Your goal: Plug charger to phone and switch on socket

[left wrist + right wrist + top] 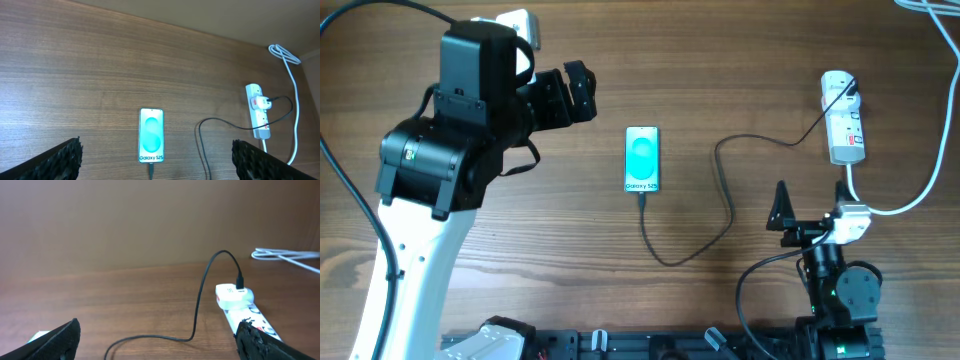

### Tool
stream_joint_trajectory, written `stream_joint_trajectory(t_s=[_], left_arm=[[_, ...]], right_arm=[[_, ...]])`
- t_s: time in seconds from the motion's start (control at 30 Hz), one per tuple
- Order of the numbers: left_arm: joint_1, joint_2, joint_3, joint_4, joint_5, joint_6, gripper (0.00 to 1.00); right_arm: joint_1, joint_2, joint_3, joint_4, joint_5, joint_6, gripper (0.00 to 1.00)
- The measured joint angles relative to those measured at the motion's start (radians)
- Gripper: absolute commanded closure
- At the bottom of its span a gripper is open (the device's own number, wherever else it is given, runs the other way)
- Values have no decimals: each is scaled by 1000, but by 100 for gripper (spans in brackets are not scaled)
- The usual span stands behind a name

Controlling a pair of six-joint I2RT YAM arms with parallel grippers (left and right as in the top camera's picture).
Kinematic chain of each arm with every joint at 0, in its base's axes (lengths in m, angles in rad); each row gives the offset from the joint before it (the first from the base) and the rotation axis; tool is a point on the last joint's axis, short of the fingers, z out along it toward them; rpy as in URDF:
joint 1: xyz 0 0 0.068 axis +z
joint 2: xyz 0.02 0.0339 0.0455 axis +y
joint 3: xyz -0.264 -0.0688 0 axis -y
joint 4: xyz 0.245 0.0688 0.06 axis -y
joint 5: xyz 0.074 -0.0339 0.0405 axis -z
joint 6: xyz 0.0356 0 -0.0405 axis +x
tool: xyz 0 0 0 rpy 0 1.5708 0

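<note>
— Two grippers, both spread wide and holding nothing: left gripper up and to the left of the phone, right gripper low, near the socket.
— And the charger?
— Lying loose on the table, looping from the phone's lower edge round to the plug, set in the far end of the socket. Looks seated at the phone as well, though too small to swear to.
— Handling?
— Thin, limp, a little springy. Likely to drag the phone along if tugged. Best pinched right behind the connector tip, never mid-loop.
— Phone?
— Flat, face up, mid-table. Probably light and slick. Hard to lift off the wood, easier to steady by the long edges.
— Socket?
— Light plastic by the look, apt to skid under a sideways shove. Press the switch straight down. Cannot tell on or off from the red markings.
— Anything in the way?
— Thick white cord trailing off beside the right gripper, plus the charger arching up over the strip near the plug. Worth approaching from the cord-free side.
</note>
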Motion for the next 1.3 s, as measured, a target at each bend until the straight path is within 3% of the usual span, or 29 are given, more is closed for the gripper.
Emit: stream_joint_trajectory(t_s=[0.27, 1.3], left_arm=[[0, 0, 0, 0, 0, 0, 0], [0, 0, 0, 0, 0, 0, 0]], right_arm=[[0, 0, 0, -2, -10, -88, 0], [0, 0, 0, -2, -10, -93, 0]])
